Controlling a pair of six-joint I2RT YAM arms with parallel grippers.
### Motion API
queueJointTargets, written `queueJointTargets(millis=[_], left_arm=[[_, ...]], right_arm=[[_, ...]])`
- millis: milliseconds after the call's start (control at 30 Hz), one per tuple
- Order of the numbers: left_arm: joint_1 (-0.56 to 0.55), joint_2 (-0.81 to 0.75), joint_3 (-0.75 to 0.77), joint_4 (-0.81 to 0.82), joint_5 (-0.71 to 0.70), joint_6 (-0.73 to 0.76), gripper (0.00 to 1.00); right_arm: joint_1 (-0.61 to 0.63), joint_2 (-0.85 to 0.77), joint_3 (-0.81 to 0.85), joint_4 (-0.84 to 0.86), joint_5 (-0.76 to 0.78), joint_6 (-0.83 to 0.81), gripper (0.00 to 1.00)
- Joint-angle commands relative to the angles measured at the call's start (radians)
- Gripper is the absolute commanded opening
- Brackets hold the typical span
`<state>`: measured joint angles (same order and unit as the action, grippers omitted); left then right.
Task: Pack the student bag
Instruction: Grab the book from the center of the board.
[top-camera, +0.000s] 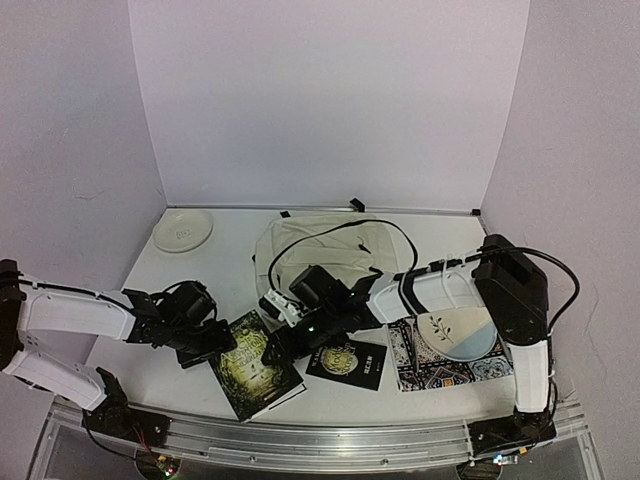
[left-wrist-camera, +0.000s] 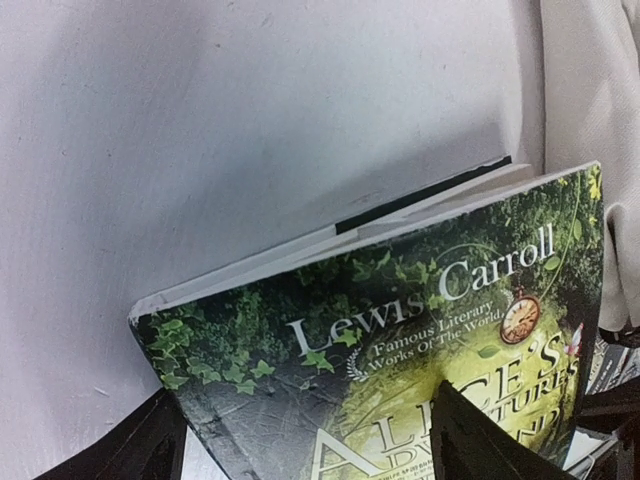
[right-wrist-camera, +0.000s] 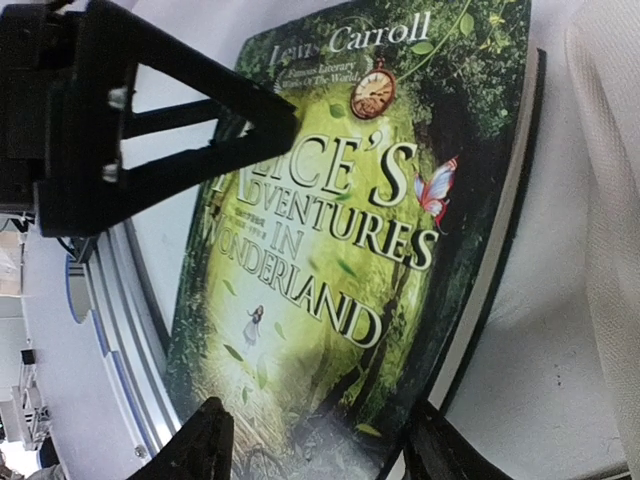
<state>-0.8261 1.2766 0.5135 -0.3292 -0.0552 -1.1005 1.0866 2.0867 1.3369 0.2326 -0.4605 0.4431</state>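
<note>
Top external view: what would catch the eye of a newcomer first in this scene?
The green Alice's Adventures in Wonderland book at the near edge of the table stands out, with the left pincer and the right pincer both open over it from opposite sides. Behind it lies the cream student bag. To the right, a patterned mat bears a plate.
</note>
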Motion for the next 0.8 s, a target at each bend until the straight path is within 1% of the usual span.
queueJointTargets(millis=[0,267,467,600,767], left_arm=[[-0.02,-0.011,-0.007,0.174,0.097,-0.037,0.84],[-0.022,-0.046,-0.025,0.179,0.065,-0.053,0.84],[-0.022,-0.076,-0.048,0.179,0.065,-0.065,0.83],[-0.022,-0.065,-0.042,0.179,0.037,-0.057,0.83],[-0.022,-0.048,-0.028,0.179,0.04,-0.043,0.83]], right_arm=[[0.021,-0.057,0.025,0.121,-0.099,0.045,0.54],[0.012,-0.032,0.013,0.122,-0.055,0.093,0.52],[-0.01,-0.073,-0.039,0.111,0.016,0.106,0.55],[-0.009,-0.085,-0.028,0.096,0.009,0.094,0.58],[-0.008,-0.088,-0.012,0.085,-0.008,0.088,0.58]])
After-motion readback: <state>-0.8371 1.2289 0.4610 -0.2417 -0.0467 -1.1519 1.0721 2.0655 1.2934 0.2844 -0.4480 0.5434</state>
